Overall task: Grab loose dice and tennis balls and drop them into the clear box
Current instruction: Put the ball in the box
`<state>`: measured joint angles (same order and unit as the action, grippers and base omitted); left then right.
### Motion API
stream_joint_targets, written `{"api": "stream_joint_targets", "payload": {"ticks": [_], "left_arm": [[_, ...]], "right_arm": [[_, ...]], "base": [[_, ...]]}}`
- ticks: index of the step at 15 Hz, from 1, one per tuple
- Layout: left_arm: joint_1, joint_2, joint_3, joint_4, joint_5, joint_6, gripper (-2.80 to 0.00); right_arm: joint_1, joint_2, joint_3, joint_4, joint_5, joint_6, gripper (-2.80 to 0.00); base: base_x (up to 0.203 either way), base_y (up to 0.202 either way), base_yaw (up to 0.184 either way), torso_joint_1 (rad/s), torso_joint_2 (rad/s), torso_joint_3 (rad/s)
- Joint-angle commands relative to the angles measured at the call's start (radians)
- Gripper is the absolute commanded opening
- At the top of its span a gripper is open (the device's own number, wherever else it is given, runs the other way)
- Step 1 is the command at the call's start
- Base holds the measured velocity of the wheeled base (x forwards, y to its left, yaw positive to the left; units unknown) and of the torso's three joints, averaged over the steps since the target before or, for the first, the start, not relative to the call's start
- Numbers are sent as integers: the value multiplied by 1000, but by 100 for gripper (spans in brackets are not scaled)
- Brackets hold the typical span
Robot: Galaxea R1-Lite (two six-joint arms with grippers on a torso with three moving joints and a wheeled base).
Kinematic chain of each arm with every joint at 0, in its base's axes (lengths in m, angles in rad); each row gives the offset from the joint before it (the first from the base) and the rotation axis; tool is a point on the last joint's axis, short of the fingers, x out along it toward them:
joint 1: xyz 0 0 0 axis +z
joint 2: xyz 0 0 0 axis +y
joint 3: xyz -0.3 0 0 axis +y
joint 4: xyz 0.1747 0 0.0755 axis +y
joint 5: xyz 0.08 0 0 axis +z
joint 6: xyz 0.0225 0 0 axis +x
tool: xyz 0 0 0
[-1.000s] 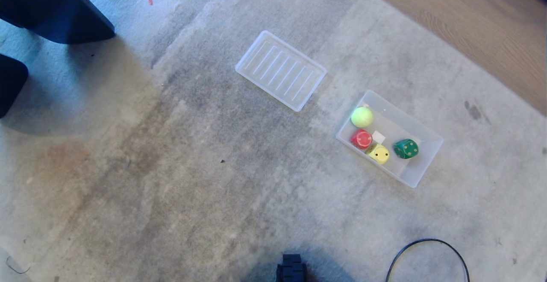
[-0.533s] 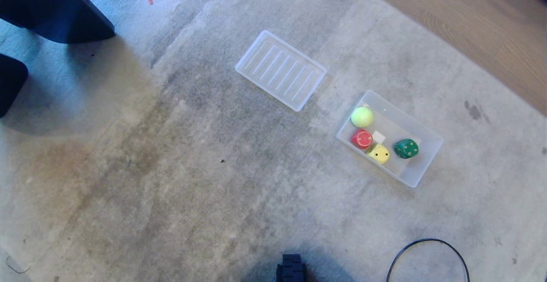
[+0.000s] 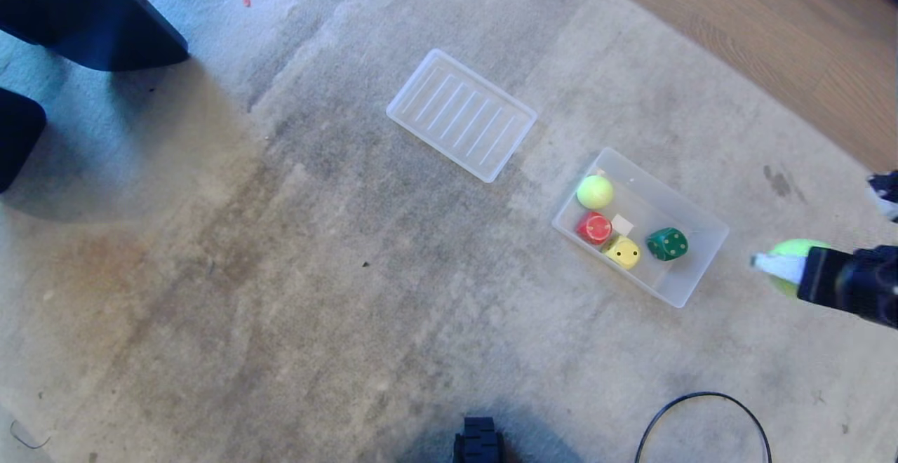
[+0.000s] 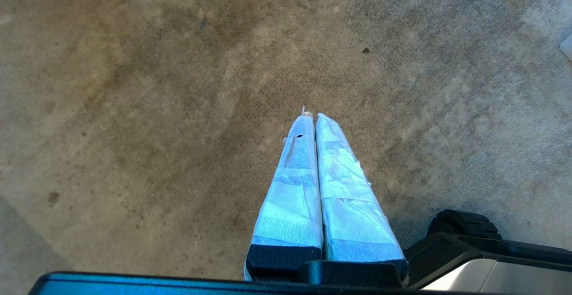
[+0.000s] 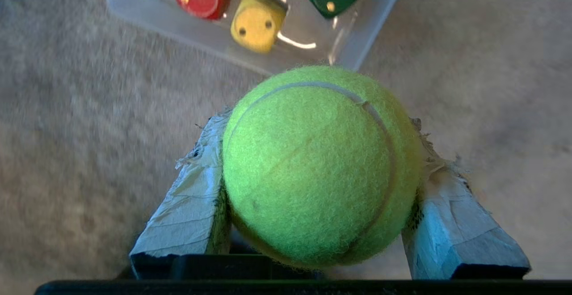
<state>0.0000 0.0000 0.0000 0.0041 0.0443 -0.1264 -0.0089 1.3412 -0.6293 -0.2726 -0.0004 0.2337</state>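
Observation:
The clear box (image 3: 691, 216) sits on the carpet at the right of the head view. In it lie a tennis ball (image 3: 595, 191), a red die (image 3: 594, 227), a yellow die (image 3: 623, 252) and a dark green die (image 3: 666, 243). My right gripper (image 3: 803, 259) reaches in from the right edge, just right of the box, shut on a second tennis ball (image 3: 800, 247). In the right wrist view this ball (image 5: 319, 165) fills the right gripper (image 5: 317, 123), with the box (image 5: 134, 4) and its dice beyond. My left gripper (image 4: 313, 116) hangs shut and empty over bare carpet.
A flat ribbed translucent tray (image 3: 461, 114) lies up and to the left of the box. A black cable loop (image 3: 701, 414) curls at the near right. Dark furniture (image 3: 84, 14) stands at the far left, and wood floor (image 3: 772, 21) borders the carpet at the far right.
My right arm has swung into the head view from the right edge, carrying the tennis ball toward the box. The box's contents and the left arm have not moved.

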Motion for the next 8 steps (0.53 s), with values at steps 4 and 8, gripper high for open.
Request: {"api": "stream_joint_targets", "payload": {"ticks": [4, 8], "left_arm": [[0, 0, 0, -1, 0, -1, -280], [0, 0, 0, 0, 0, -1, -280]], "right_arm": [[-4, 424, -87, -263, 40, 74, -280], [-7, 543, -194, -278, 73, 105, -280]], "base": [[0, 0, 0, 0, 0, 0], [0, 0, 0, 0, 0, 0]]}}
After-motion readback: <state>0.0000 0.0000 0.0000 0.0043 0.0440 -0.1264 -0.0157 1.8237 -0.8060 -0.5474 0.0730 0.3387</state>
